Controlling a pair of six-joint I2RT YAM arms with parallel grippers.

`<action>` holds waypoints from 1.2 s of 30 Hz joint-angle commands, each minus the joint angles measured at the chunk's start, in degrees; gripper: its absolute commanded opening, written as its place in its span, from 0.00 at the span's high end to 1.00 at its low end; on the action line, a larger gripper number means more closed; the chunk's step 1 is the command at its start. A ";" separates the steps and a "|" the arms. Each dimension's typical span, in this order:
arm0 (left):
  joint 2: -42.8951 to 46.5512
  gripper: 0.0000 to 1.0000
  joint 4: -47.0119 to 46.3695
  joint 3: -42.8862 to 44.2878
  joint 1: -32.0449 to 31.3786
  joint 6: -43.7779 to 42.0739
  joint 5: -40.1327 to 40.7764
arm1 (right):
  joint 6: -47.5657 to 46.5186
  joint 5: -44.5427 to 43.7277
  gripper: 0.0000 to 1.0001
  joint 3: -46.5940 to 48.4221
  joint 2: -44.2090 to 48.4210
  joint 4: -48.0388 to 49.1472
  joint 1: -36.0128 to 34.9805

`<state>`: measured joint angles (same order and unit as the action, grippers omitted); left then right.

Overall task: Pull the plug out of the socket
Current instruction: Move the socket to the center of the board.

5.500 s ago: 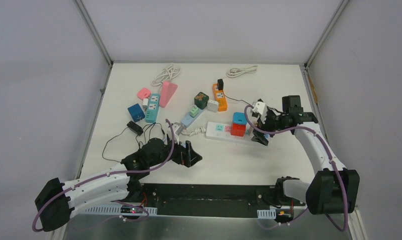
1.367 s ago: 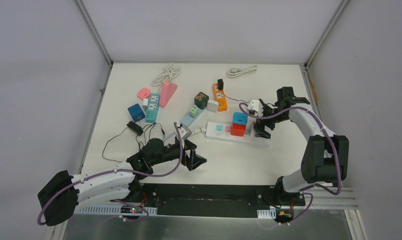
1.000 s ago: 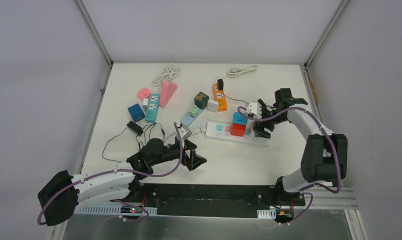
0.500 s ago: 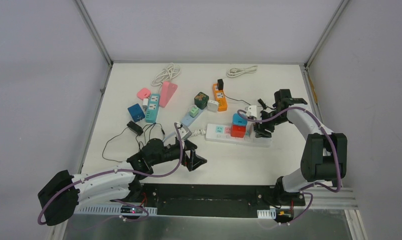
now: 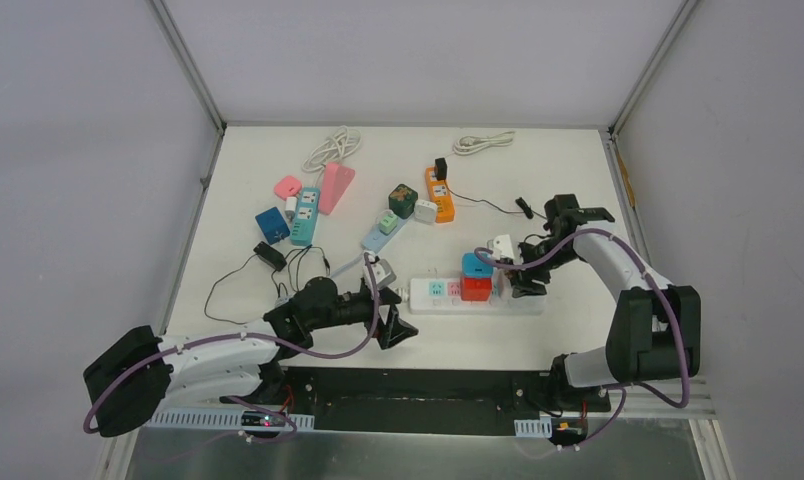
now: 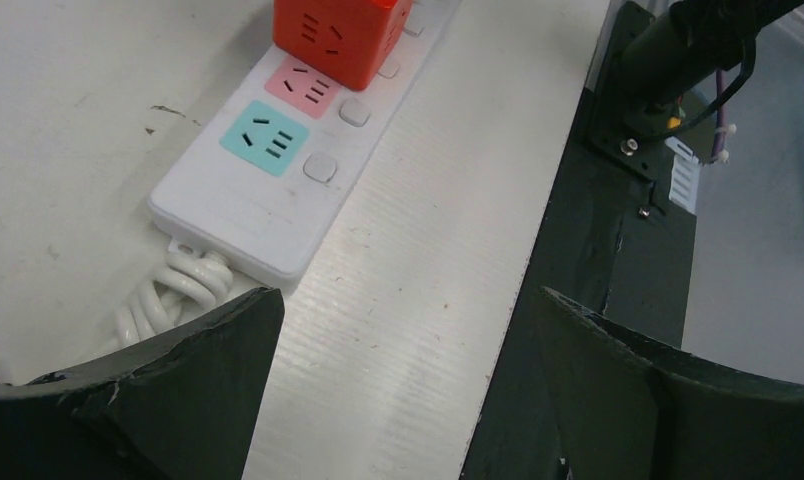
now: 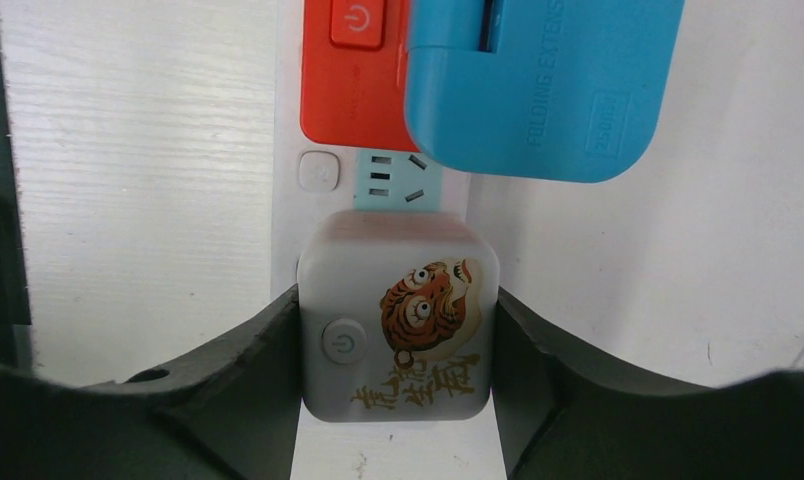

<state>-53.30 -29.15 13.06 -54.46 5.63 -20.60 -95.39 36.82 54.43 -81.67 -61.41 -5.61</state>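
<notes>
strip point(image 5: 448, 293) seen from above lies near the arms. right gripper point(image 5: 518, 278) sits on its right end, left gripper point(image 5: 393, 325) just by its left end.
left wrist: fingers point(image 6: 178, 380) wide apart, nothing in them.
right wrist: fingers point(image 7: 268, 350) squeeze the tiger plug point(image 7: 396, 330) from both sides. it sits on the strip next to a blue cube point(image 7: 538, 85).

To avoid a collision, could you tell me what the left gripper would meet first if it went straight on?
Probably the bare table just beside the cable end of the white power strip. The left gripper, open, aims slightly past that end, though depth is unclear.
</notes>
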 commanded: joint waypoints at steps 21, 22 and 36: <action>-17.92 0.01 -4.90 10.51 -3.74 -18.45 -3.26 | -6.53 0.89 1.00 -4.87 3.56 -8.98 -5.01; -18.23 0.01 -5.13 10.62 -3.73 -18.87 -3.11 | -6.56 0.89 1.00 -4.80 3.37 -9.02 -5.03; -24.84 0.01 -14.21 9.85 -3.69 -21.68 1.62 | -6.86 0.46 1.00 -4.34 2.58 -9.72 -4.94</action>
<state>-77.45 -35.81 22.48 -57.78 -14.59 -21.28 -99.57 37.34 50.83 -77.80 -64.36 -9.80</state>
